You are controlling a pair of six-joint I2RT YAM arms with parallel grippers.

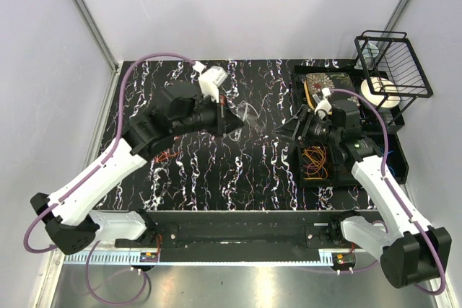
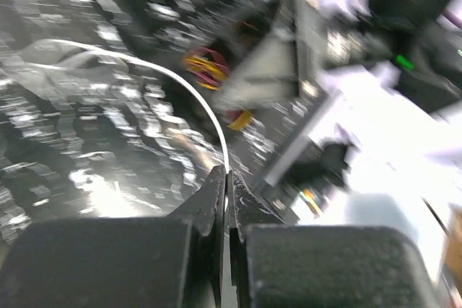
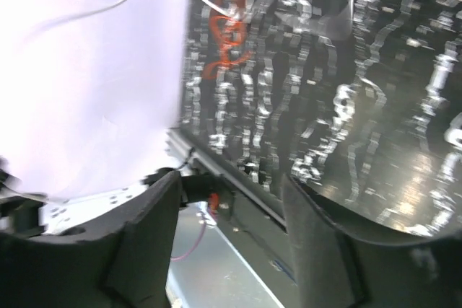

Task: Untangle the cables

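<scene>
Here, a thin pale wire cable (image 2: 144, 60) curves over the black marbled table (image 1: 253, 171). The left gripper (image 2: 226, 174) is pinched tight on its end. Thin orange wire cables (image 1: 314, 162) sit coiled in the long black tray (image 1: 310, 182) on the right. A red wire cable (image 3: 227, 27) lies on the table. The right gripper (image 3: 231, 185) hangs just beside the tray, its fingers apart with nothing between them.

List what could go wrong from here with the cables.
1. The left tool pinches the pale cable only at its very tip, so a pull may slip it free.
2. The open right tool faces the left one closely, so they could collide.
</scene>
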